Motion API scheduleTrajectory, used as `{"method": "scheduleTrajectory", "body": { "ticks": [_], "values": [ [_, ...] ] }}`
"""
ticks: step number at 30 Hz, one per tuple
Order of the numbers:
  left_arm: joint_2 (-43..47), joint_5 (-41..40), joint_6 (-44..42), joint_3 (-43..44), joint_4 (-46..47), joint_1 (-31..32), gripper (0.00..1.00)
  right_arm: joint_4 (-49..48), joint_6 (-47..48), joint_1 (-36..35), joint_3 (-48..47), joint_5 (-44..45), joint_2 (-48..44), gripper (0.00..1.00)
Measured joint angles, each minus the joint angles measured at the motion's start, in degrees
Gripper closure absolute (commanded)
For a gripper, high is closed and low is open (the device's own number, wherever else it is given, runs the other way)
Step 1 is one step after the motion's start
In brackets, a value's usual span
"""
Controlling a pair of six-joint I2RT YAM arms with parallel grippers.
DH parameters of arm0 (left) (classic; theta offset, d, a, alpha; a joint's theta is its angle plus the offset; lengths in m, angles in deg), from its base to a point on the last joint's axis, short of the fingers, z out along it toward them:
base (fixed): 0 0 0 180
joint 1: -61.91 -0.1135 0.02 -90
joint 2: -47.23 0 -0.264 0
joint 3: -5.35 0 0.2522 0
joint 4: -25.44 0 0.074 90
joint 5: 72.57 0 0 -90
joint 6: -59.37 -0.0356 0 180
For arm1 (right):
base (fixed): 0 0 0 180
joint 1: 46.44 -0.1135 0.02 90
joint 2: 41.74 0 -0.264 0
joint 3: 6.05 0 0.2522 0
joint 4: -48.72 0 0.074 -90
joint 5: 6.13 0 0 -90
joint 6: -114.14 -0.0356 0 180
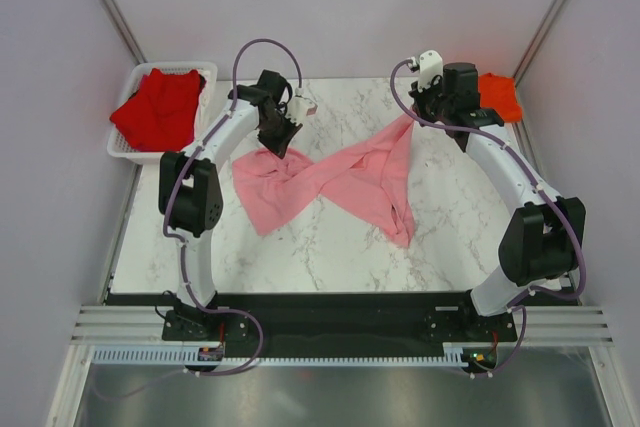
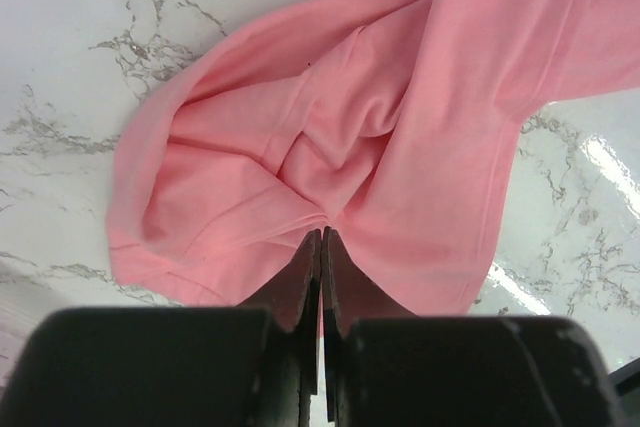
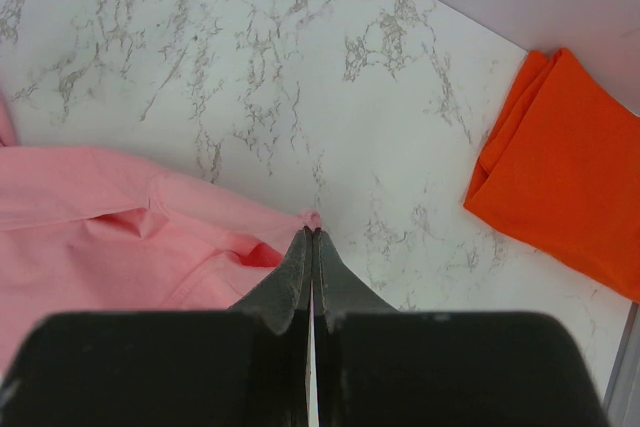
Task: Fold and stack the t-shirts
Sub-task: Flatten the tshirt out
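The pink t-shirt lies twisted across the middle of the marble table, held up by the right gripper only. My left gripper is shut, empty, above its left part; in the left wrist view the cloth bunches below my closed fingertips. My right gripper is shut on the shirt's far right corner; a small tip of pink cloth shows at the closed fingertips. The orange t-shirt lies folded at the far right corner, and shows in the right wrist view. The red t-shirt lies in the basket.
A white mesh basket stands at the far left, on the table. Grey walls close in the back and sides. The table's black front rail runs between the arm bases.
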Motion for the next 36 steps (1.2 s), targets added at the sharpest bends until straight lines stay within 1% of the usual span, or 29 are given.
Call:
{"method": "scheduleTrajectory", "body": {
  "ticks": [1,2,4,8,9,10,13,16,17,19,29,31,36],
  "values": [
    [0.0,0.0,0.0,0.0,0.0,0.0,0.98,0.0,0.0,0.0,0.0,0.0,0.0,1.0],
    [0.0,0.0,0.0,0.0,-0.1,0.0,0.89,0.0,0.0,0.0,0.0,0.0,0.0,1.0],
    [0.0,0.0,-0.2,0.0,-0.1,0.0,0.77,0.0,0.0,0.0,-0.1,0.0,0.0,1.0],
    [0.0,-0.1,-0.8,0.0,-1.2,0.3,0.68,0.0,0.0,0.0,-0.1,0.0,0.0,1.0],
    [-0.2,-0.5,-1.2,0.0,-1.8,0.6,0.58,0.0,0.0,0.0,-0.1,0.0,0.0,1.0],
    [-0.5,-0.9,-1.6,0.0,-2.3,0.8,0.55,0.0,0.0,0.0,-0.1,0.0,0.0,1.0],
    [-2.1,-2.7,-2.0,-0.1,-3.5,1.6,0.55,0.0,0.0,0.0,-0.1,0.0,0.0,1.0],
    [-4.4,-4.4,-2.0,-0.3,-4.0,1.9,0.56,0.0,0.0,0.0,-0.1,0.0,0.0,1.0],
    [-4.9,-5.0,-2.0,-0.3,-4.0,2.0,0.6,0.0,0.0,0.0,-0.1,0.0,0.0,1.0],
    [-5.6,-5.6,-2.0,-0.3,-4.0,2.0,0.62,0.0,0.0,0.0,-0.1,0.0,0.0,1.0],
    [-5.7,-8.1,-1.9,-1.7,-3.7,1.9,0.66,0.0,0.0,0.0,-0.1,0.0,0.0,1.0],
    [-5.7,-8.3,-1.9,-2.0,-3.7,1.9,0.68,0.0,0.0,0.0,-0.1,0.0,0.1,1.0],
    [-5.7,-8.8,-1.9,-2.5,-3.7,1.9,0.8,0.0,0.0,0.0,-0.1,0.0,0.1,1.0]
  ]
}}
